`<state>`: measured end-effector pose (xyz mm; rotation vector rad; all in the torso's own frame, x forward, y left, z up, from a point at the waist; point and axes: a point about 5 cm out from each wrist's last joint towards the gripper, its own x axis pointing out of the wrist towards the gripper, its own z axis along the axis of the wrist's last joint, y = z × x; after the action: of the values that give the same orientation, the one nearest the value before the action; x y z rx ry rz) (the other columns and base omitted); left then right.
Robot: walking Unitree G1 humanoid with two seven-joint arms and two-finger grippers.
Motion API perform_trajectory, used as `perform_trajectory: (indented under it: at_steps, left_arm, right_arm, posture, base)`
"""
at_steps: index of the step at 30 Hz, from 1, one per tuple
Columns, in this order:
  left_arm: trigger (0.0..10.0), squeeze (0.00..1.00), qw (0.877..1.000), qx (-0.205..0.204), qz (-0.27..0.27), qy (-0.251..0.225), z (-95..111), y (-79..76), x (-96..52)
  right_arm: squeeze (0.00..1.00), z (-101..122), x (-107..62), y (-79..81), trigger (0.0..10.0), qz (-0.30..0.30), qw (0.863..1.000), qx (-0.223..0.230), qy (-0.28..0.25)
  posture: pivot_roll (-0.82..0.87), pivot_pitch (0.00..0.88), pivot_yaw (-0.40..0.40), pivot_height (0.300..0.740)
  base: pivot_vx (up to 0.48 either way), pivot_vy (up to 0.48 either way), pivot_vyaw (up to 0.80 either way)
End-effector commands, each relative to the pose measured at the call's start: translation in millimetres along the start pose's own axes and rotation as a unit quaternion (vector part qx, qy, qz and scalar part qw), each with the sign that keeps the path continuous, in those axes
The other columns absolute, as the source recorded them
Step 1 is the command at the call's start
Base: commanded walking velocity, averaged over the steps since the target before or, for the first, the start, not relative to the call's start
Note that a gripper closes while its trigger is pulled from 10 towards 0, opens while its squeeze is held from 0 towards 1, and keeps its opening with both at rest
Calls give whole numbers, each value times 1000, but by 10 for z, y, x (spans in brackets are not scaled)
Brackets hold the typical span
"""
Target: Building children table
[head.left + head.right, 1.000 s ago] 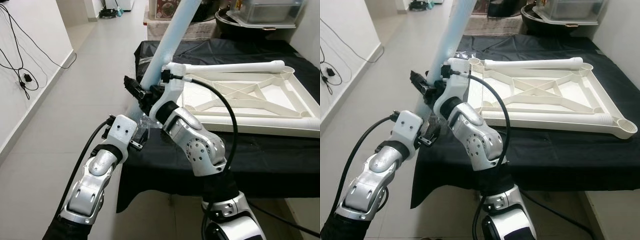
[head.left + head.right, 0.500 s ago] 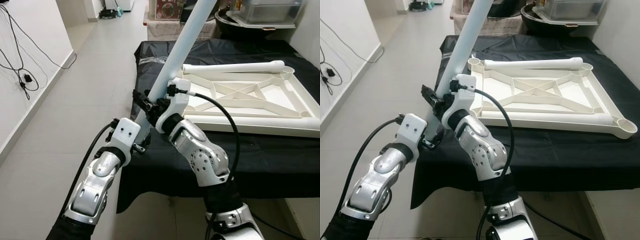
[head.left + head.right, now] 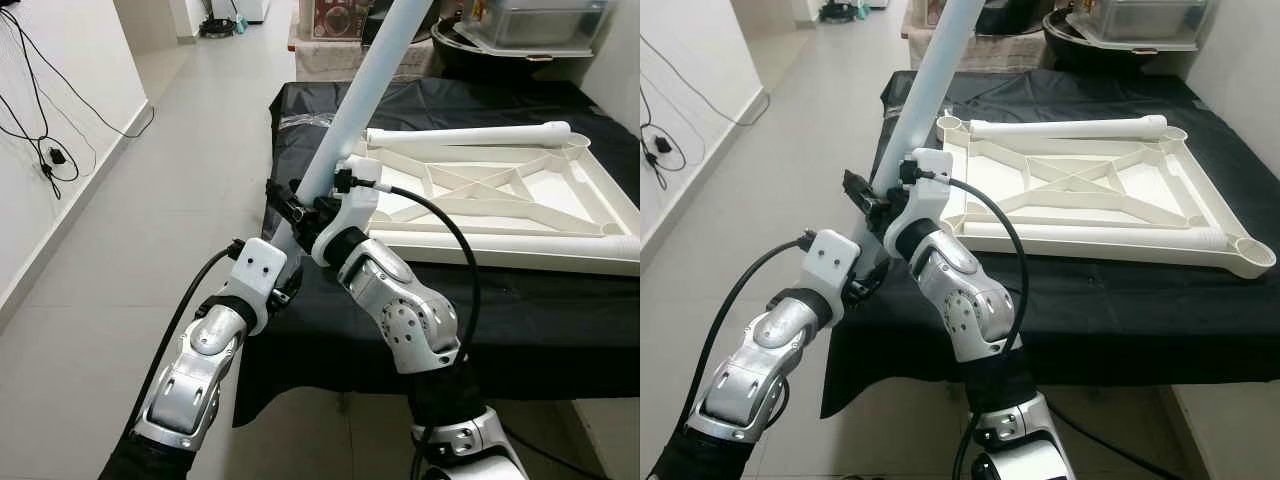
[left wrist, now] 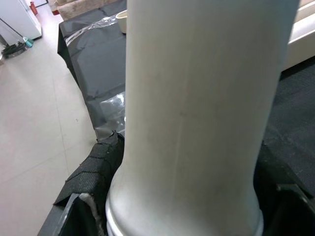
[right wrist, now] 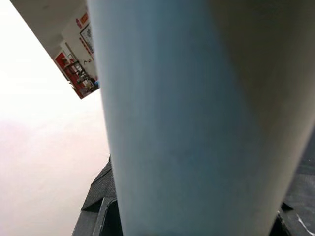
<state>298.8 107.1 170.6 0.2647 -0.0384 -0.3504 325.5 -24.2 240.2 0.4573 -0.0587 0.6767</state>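
Observation:
A long pale table leg slants up from the black-covered table's near left corner to the top of the view. My right gripper is shut around its lower part. My left gripper sits just below it, shut on the leg's bottom end, where the left wrist view has a black pad against the tube. The white table top lies upside down on the cloth. A second leg lies along its far edge. The table top's near left corner is hidden by my right arm.
The black cloth hangs over the table's front and left edges, with crumpled clear wrap at its far left corner. Open tiled floor runs along the left, beside a wall with dangling cables. A clear bin stands behind the table.
The leg has shifted slightly rightward at about the same slant, and its lower end has come down toward the table corner. My left gripper has stayed at the leg's bottom end.

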Motion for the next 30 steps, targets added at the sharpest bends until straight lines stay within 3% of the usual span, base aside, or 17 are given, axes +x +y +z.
perform_trajectory:
  at_steps: [1,6,7,8,10,11,18,22,25,28,30]
  left_arm:
    - [0,0,1000,-4,10,8,-63,33,-18]
    - [0,0,1000,-5,6,14,-87,24,-37]
    - [10000,0,1000,-1,4,15,-93,21,-54]
    - [10000,0,1000,-6,3,11,-96,28,-103]
    - [10000,0,1000,-16,0,6,-100,32,-170]
    - [10000,0,1000,-27,-8,7,-106,16,-200]
    - [10000,0,996,-39,-80,6,-118,-120,-444]
    - [10000,0,995,-47,-88,9,-134,-119,-490]
    - [10000,0,992,-75,-102,13,-135,-120,-549]
    - [10000,0,980,-123,-157,19,-112,-202,-702]
    - [10000,0,977,-130,-166,21,-108,-219,-727]
  right_arm:
    - [0,-96,13,198,10000,34,999,22,2]
    - [0,-73,21,176,10000,26,1000,0,-14]
    - [0,-70,25,170,10000,29,999,-11,-14]
    - [1000,-73,28,131,10000,29,999,-18,-12]
    - [1000,-71,28,76,10000,31,999,-25,-10]
    - [0,-55,23,54,10000,39,999,-17,-16]
    - [0,34,-3,-66,10000,98,995,-7,-16]
    - [0,17,-9,-76,10000,128,992,1,5]
    - [0,-12,-37,-81,10000,168,985,14,32]
    - [0,-39,-84,-112,10000,230,971,4,62]
    - [0,-44,-92,-117,10000,240,969,5,67]
  posture:
    - [6,87,15,740]
    - [5,84,14,740]
    - [7,83,13,740]
    - [7,83,13,740]
    - [7,83,13,740]
    - [7,83,13,740]
    - [15,86,10,740]
    - [15,86,10,740]
    - [12,89,12,740]
    - [12,89,12,740]
    - [12,89,12,740]
  base:
    - [0,0,0]
    - [0,0,0]
    - [0,0,0]
    - [0,0,0]
    - [0,0,0]
    - [0,0,0]
    - [0,0,0]
    - [0,0,0]
    - [0,0,0]
    - [0,0,0]
    - [0,0,0]
